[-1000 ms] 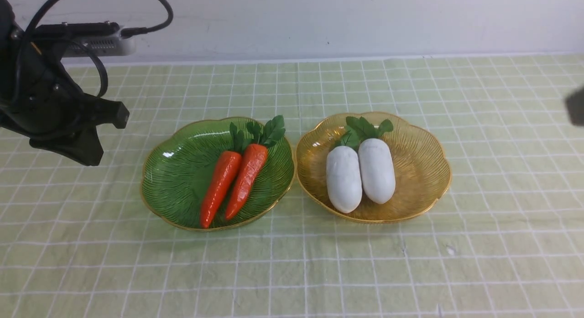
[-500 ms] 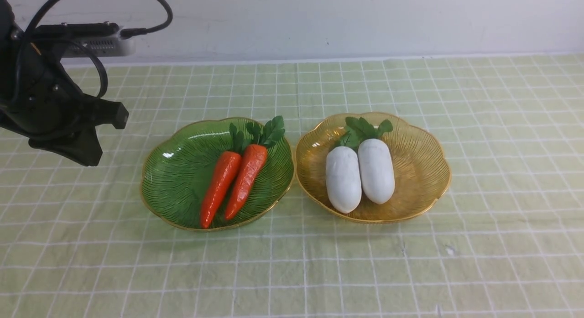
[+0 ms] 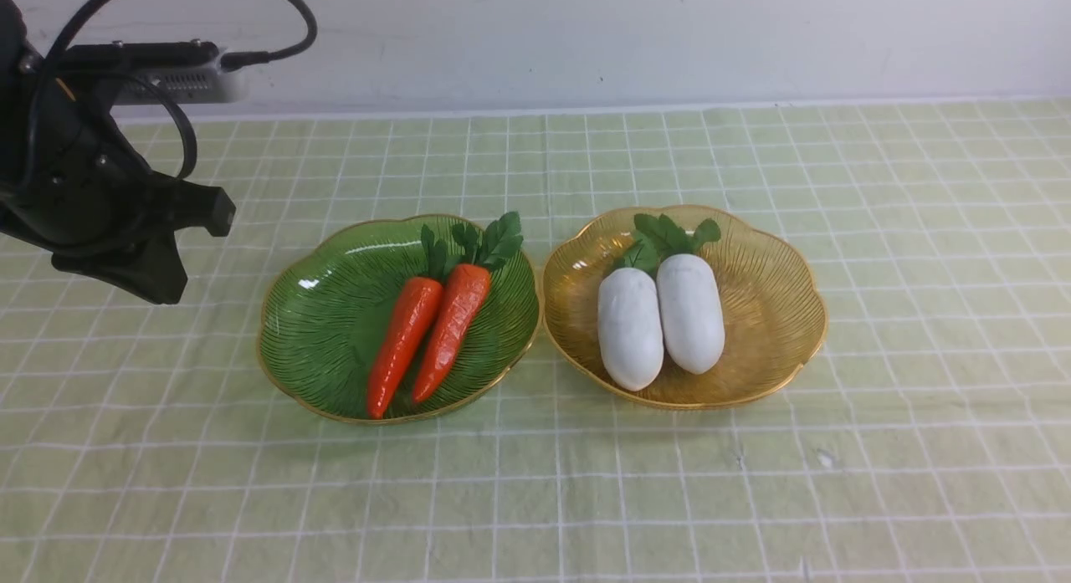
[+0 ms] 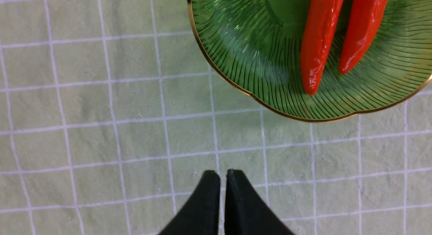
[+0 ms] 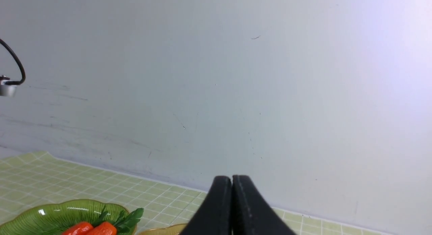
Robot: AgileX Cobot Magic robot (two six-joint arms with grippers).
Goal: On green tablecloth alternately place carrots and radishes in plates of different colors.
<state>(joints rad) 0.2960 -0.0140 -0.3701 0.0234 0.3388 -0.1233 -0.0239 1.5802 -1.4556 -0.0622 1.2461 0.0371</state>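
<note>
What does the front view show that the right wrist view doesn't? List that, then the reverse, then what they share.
Only the front view: two white radishes and the carrots' tapered tips.
Only the right wrist view: the right gripper, shut.
Both: the green plate, the amber plate, parts of both carrots, the tablecloth and the wall.

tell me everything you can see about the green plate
The green plate is translucent, looks like glass or clear plastic, and has fine ribs and a scalloped, gold-edged rim. It sits upright on the tablecloth, left of the amber plate, their rims meeting or nearly so. Two carrots lie in it, leafy tops at the far rim. No gripper touches it.
</note>
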